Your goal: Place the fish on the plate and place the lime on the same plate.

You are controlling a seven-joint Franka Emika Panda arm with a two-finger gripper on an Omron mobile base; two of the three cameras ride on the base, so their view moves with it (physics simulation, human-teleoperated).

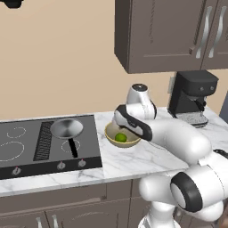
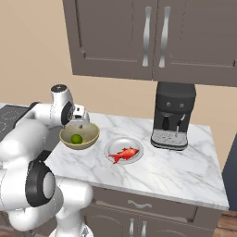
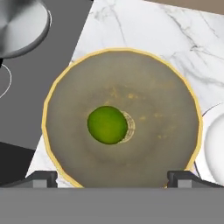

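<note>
Fingers (image 3: 46, 178) spread wide and empty, tips at the hand view's bottom corners, poised above the bowl (image 3: 175, 144). Lime (image 3: 107, 124) sits at the bowl's centre, between the tips and slightly toward 12 o'clock. Fish (image 2: 124, 154) already lies on the plate (image 2: 112, 144), which rests on the surface (image 2: 185, 166) at the bowl's 3 o'clock. Step in hand, by judgement: take the lime. Recommend a straight descent, fingers clearing the rim, closing across the lime's widest part; it may roll.
</note>
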